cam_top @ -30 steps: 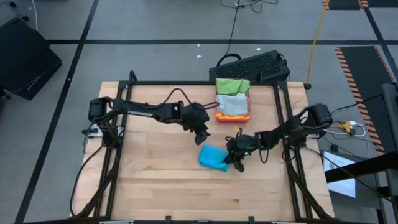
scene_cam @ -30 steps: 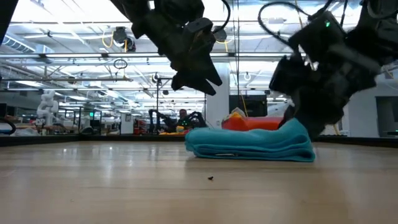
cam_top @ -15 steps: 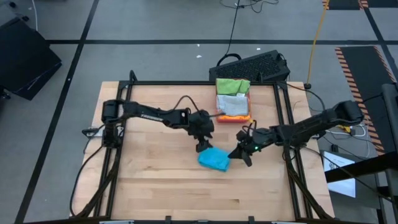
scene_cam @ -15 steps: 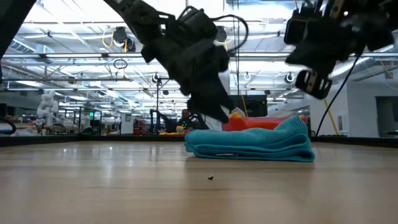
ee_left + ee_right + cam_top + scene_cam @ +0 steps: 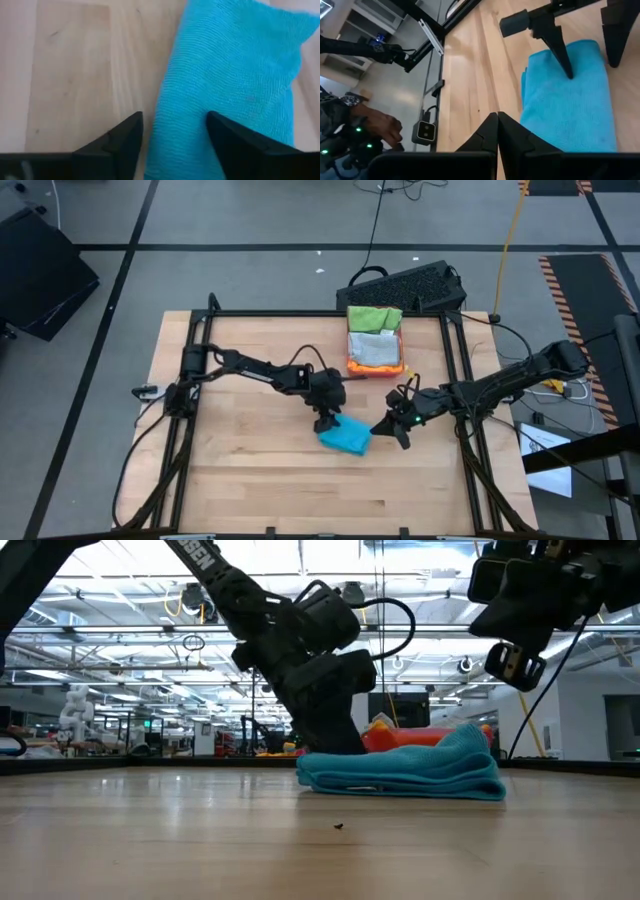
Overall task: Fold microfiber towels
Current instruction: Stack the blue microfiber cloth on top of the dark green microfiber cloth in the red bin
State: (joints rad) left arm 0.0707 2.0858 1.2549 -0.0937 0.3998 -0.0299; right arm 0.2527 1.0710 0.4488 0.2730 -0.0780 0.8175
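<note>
We see a folded blue towel [image 5: 346,435] lying flat near the middle of the wooden table [image 5: 250,480], a little toward three o'clock of centre in the view from above. From table height it shows as a low stack of layers [image 5: 405,772] with one corner standing up at its right end.

The left gripper [image 5: 325,420] is down at the towel's nine-to-eleven o'clock edge. Its fingers are spread apart, not clamped on anything. In the left wrist camera one finger [image 5: 120,145] stands over bare wood just beside the cloth and the other [image 5: 235,145] over the blue cloth [image 5: 235,75] itself, so the towel's edge lies between them. In the right wrist camera one of those fingertips [image 5: 562,55] presses onto the top of the towel [image 5: 565,110]. No fold is pinched.

The right gripper [image 5: 393,430] hangs just off the towel's three o'clock side, raised clear of the table in the low view [image 5: 515,660]. Its fingers [image 5: 497,132] are closed tight together with nothing between them.

At twelve o'clock of the blue towel, near the table's far edge, an orange-red tray [image 5: 375,367] holds a grey towel [image 5: 376,350] and a bright green towel [image 5: 373,317]. Beyond the table's far edge a black case [image 5: 410,285] lies on the floor. In the right wrist camera a person's hand [image 5: 375,125] shows off the table's side.
</note>
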